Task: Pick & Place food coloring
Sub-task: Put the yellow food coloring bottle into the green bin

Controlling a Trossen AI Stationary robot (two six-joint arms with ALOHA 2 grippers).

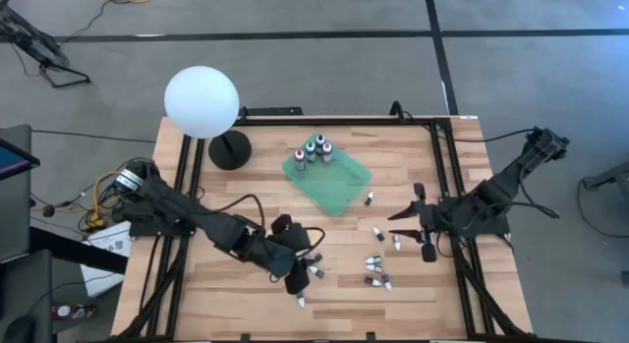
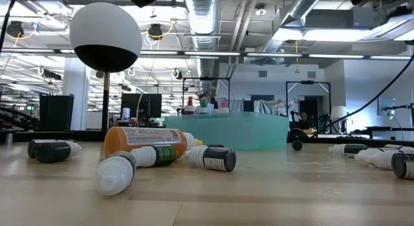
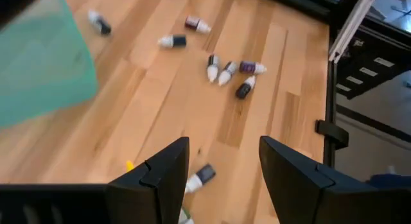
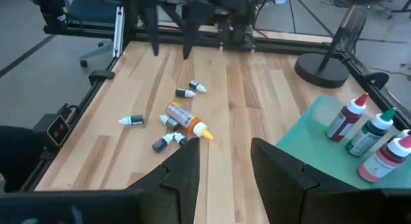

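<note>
on the wooden table (image 1: 236, 294), four bottles (image 1: 316, 149) stand in the green tray (image 1: 339, 191) (small ones lie scattered nearby). left claw (image 3: 221, 161) and right claw (image 4: 223, 161) both hang apart, empty.

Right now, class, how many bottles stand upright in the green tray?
4, at least. They cluster in the green tray's corner nearest the lamp: a green-capped bottle, a red bottle and a white-capped bottle. A fourth stands with them.
</note>
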